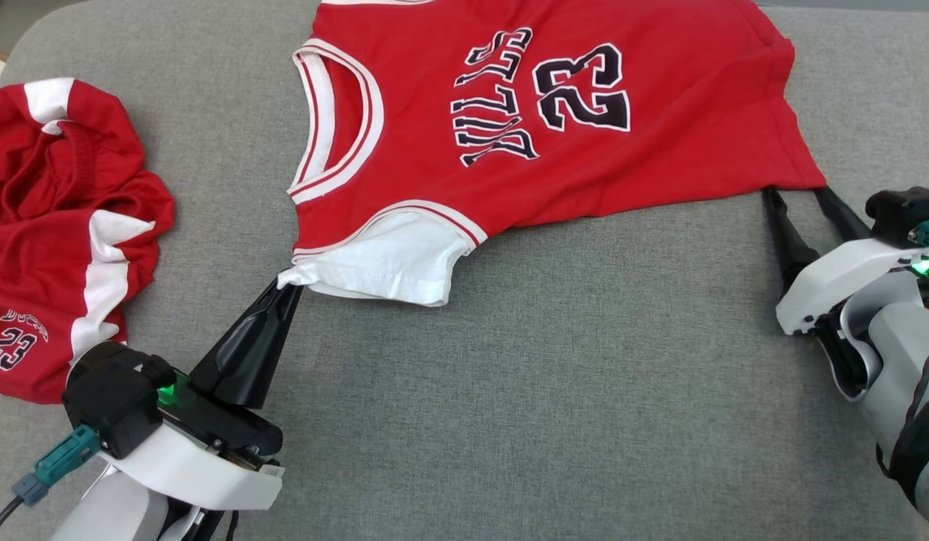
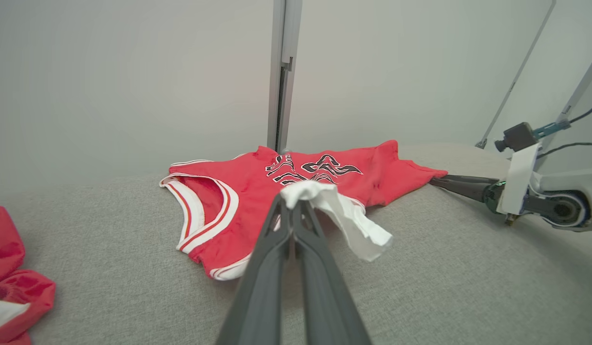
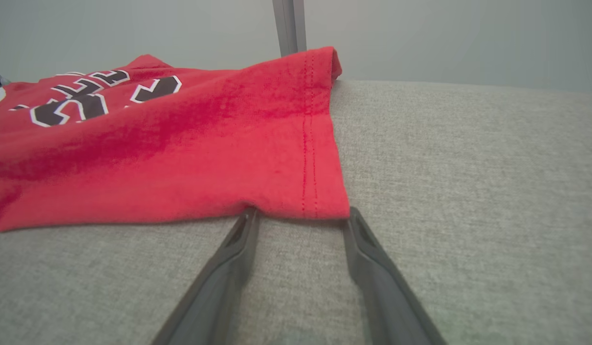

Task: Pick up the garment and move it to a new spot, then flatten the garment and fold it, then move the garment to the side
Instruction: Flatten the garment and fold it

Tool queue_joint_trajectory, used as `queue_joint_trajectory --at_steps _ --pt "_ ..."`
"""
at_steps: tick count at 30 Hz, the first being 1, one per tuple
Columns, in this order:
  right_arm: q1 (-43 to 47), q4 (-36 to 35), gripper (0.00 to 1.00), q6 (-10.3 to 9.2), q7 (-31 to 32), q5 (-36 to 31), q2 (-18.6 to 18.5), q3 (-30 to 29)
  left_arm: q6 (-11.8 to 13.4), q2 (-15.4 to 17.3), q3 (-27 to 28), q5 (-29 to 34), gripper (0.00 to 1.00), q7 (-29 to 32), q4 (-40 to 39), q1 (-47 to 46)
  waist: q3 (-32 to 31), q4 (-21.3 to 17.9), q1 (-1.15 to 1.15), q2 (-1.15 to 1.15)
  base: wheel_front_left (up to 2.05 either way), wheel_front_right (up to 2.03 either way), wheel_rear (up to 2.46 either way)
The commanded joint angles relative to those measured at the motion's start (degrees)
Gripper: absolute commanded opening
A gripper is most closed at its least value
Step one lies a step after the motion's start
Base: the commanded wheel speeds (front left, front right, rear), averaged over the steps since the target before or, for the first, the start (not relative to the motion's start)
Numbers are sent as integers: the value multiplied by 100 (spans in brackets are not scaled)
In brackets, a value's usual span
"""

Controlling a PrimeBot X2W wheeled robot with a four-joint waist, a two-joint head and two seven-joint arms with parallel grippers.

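Observation:
The garment (image 1: pixel 585 173) is a red short-sleeved jersey with white trim and a black "23", lying mostly spread on the grey padded surface (image 1: pixel 509 413). My left gripper (image 1: pixel 288 282) is shut on the white sleeve fabric at the jersey's near left corner; in the left wrist view the white cloth (image 2: pixel 334 211) bunches over the gripper's (image 2: pixel 292 201) closed tips. My right gripper (image 1: pixel 795 191) stands open at the jersey's near right hem corner. In the right wrist view the gripper's (image 3: pixel 301 213) spread tips reach the hem (image 3: pixel 310 158) edge, with nothing pinched between them.
A second red and white piece, crumpled shorts (image 1: pixel 59 225), lies at the far left of the surface, close to my left wrist. A grey upright post (image 2: pixel 281 72) stands behind the jersey. Bare grey fabric stretches between the two arms.

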Motion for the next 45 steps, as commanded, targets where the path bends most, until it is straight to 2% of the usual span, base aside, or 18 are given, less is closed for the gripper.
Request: queue_joint_trajectory --at_steps 1,2,3,4,5,6,7,8,9,11,12,23,31,37,45 --pt "-28 97 87 -4 -25 -28 17 -10 -42 6 32 45 0 -2 11 -99 26 15 0 0 0 0 0" --pt "-70 155 85 -4 -31 -56 38 -35 -42 5 42 49 0 -2 10 -101 43 20 0 0 0 0 0" --pt "-98 203 78 -4 -39 -97 50 -58 -35 5 46 52 0 -2 13 -101 59 25 0 0 0 0 0" --pt "-137 238 67 -4 -45 -142 59 -72 -37 6 48 53 0 -2 19 -107 77 29 0 0 0 0 0" --pt "-164 256 49 -4 -50 -178 71 -89 -39 11 46 61 0 -2 23 -116 94 33 0 0 0 0 0" --pt "-207 230 47 -4 -46 -249 62 -132 -39 24 35 64 0 -2 21 -131 112 34 0 0 0 0 0" --pt "-259 191 37 -4 -48 -340 28 -211 -40 37 28 65 0 -2 14 -147 133 35 0 0 0 0 0" --pt "-269 155 21 -4 -50 -421 23 -282 -40 47 24 61 0 -2 8 -156 150 35 0 0 0 0 0" --pt "-271 115 14 -4 -51 -526 24 -349 -41 59 21 53 0 -2 3 -157 166 34 0 0 0 0 0" --pt "-269 16 8 -4 -52 -768 7 -504 -42 81 21 44 0 -2 5 -150 192 25 0 0 0 0 0" --pt "-226 -46 0 -4 -52 -870 38 -569 -42 85 18 41 0 -2 8 -159 199 19 0 0 0 0 0" --pt "415 -1132 0 -4 -54 -1951 38 -1607 -42 54 153 10 0 -2 -50 -103 71 -80 0 0 0 0 0" --pt "1334 -2083 0 -4 -55 -2272 51 -2402 -43 6 489 -93 0 -3 -335 196 -299 -255 0 0 0 0 0" --pt "2265 -2777 0 -4 -54 -2250 -37 -2793 -36 246 661 -358 0 -3 -682 599 -688 -430 0 0 0 0 0" --pt "3753 -3599 0 -8 65 -1936 -315 -3048 0 775 748 -832 0 168 -1357 1410 -1095 -564 0 0 0 0 0"
